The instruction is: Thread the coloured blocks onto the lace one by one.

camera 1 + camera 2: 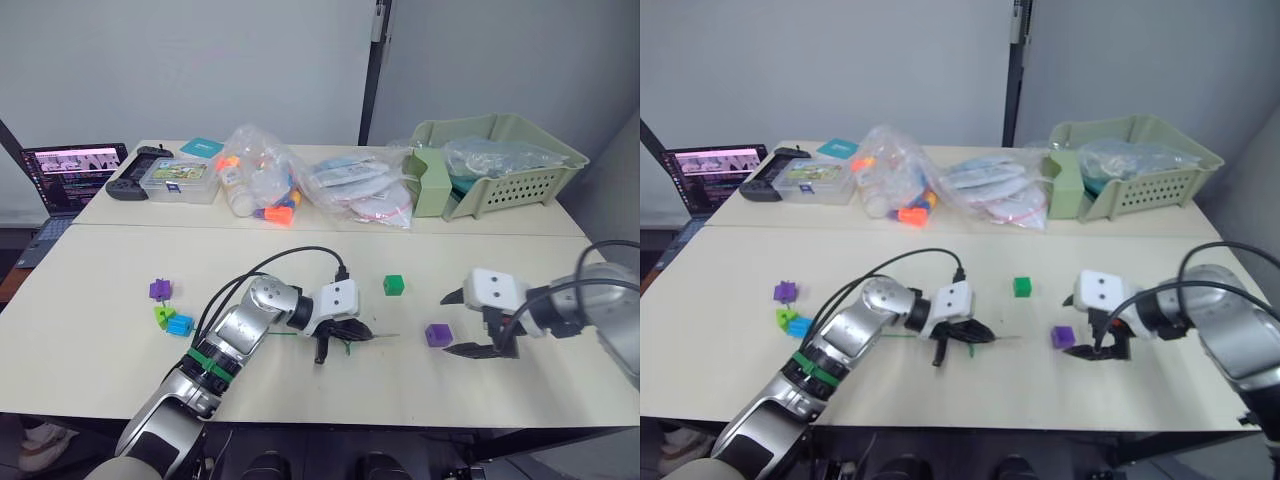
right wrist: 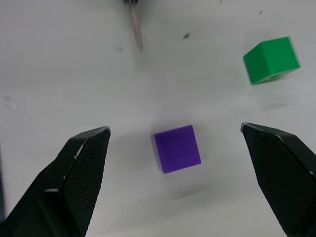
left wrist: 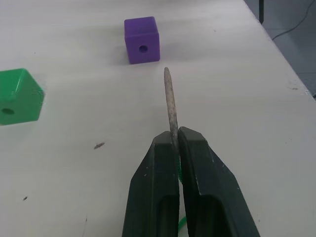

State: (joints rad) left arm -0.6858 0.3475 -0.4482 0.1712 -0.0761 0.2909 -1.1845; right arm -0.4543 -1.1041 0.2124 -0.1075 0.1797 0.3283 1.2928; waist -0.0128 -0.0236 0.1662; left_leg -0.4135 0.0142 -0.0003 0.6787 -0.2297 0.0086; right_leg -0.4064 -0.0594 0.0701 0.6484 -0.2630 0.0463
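While left end effector (image 3: 174, 143) clamps lace (image 3: 171, 108), right end effector (image 2: 175, 138) gapes around purple block (image 2: 176, 148).

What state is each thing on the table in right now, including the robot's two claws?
Left claw: shut on the thin green lace, stiff tip sticking out.
Right claw: open over the near purple cube, not touching it.
Dark green cube: loose on the table, unthreaded.
Far purple cube, lime green cube, blue cube: clustered, threaded.
Laptop: open, screen on.
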